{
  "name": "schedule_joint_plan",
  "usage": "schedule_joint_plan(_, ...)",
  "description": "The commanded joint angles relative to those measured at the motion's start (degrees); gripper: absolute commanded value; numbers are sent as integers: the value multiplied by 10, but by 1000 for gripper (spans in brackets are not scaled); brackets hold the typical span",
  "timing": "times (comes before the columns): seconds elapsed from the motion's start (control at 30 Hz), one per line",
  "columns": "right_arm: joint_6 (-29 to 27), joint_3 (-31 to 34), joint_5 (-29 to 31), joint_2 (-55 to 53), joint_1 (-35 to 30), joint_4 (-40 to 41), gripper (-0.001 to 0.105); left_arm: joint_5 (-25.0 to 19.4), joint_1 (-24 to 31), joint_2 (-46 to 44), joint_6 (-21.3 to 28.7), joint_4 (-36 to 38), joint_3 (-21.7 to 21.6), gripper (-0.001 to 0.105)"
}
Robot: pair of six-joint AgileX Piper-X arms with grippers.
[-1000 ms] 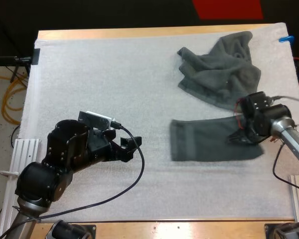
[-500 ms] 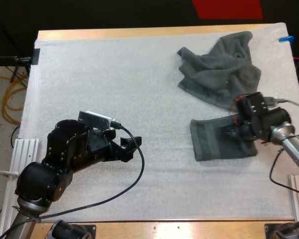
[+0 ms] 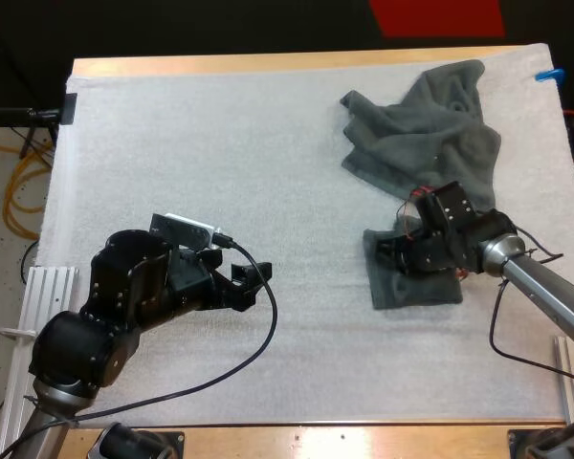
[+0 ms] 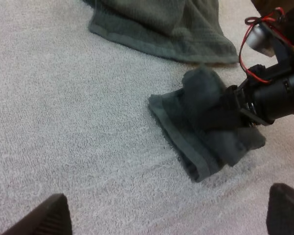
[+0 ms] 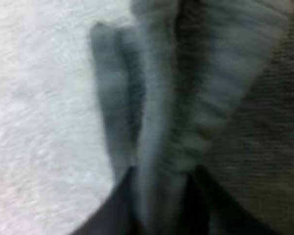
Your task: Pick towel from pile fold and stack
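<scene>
Folding step: mid-fold, I'd say. The half-folded dark grey-green terry towel (image 3: 416,290) is doubled over itself, with a lump of cloth still raised on top.
Right end effector (image 3: 399,256): clamped on that lump. In the right wrist view its black fingers (image 5: 129,198) squeeze a ridge of towel from both sides.
Left end effector (image 3: 253,283): wide open with nothing in it, hanging over bare white terry cloth (image 3: 220,143) on the left half of the wooden worktop (image 3: 268,64).
Where the towel is: flat on the white cloth, right half of the worktop, just on the near side of the crumpled dark grey-green towel pile (image 3: 430,134). The left wrist view shows a thin strip of white cloth between the two, so they're close but not touching.
Key relation: the towel is right under the right end effector and well apart from the left one, across open white cloth. The right arm is clearly the nearer one, and I reckon this is its job alone.
Towel's lie: the hemmed edge runs near-to-far and faces the left arm. The bundle looks a bit longer across the worktop than deep, though it's close to square.
Next move, my guess: lay the pinched fold down flush with that hemmed edge, then let go.
What could go wrong: the raised lump looks bunched, so it may drop down wrinkled or skewed.
</scene>
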Motion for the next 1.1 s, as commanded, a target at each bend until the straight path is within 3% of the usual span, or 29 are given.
schedule_joint_plan(0.0,2,0,-24,-4,1,-9,48,5,0,-2,-7,1,-2,77)
schedule_joint_plan(0.1,-4,0,-71,-6,1,-8,69,5,0,-2,-7,1,-2,77)
schedule_joint_plan(0.37,-46,0,-88,-100,1,41,70,5,0,17,-3,-32,8,77)
schedule_joint_plan(0.43,-60,0,-65,-143,1,59,70,6,0,32,-9,-50,9,77)
schedule_joint_plan(0.6,-99,0,32,-281,1,130,70,67,-16,107,-68,-132,9,77)
schedule_joint_plan(0.8,-115,0,121,-429,1,202,70,66,-90,221,-121,-242,9,77)
schedule_joint_plan(1.07,-114,0,183,-565,1,292,70,67,-157,379,-206,-340,8,77)
